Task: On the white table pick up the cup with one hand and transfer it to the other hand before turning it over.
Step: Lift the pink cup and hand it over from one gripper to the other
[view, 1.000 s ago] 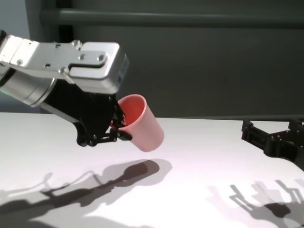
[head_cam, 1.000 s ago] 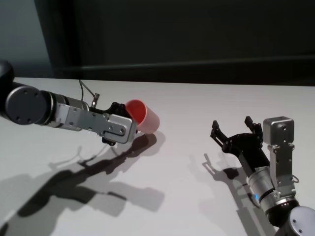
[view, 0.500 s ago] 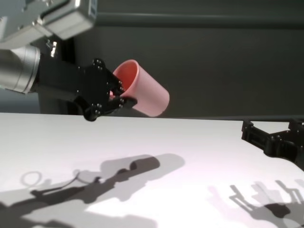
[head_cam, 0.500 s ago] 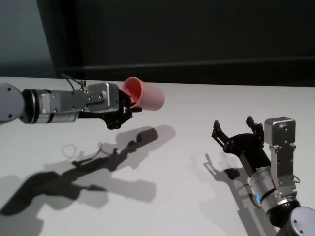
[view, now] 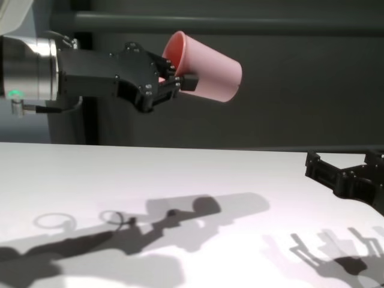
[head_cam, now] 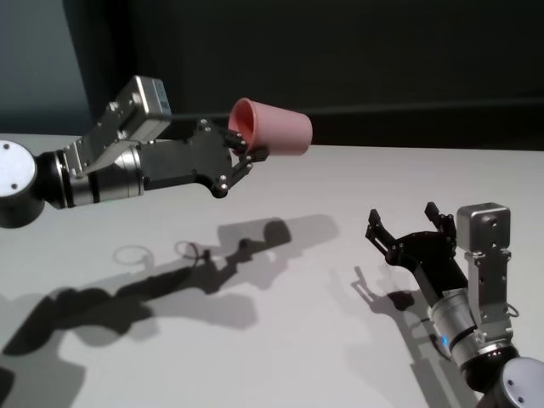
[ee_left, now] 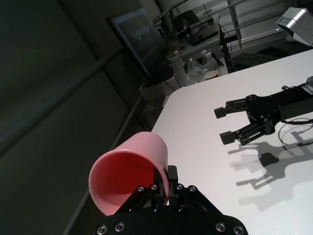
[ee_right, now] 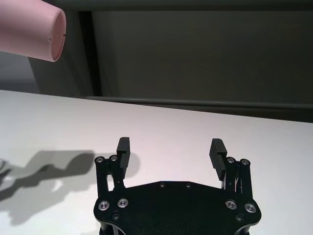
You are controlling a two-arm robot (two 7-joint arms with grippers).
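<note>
Left gripper clamped on the cup's rim, one finger inside, one outside. Cup lying sideways, well above the table, base toward the right side. Right gripper spread wide and empty, low over the table, well apart from the cup. Pickup done; handover to the right gripper and the turning-over not yet done.
</note>
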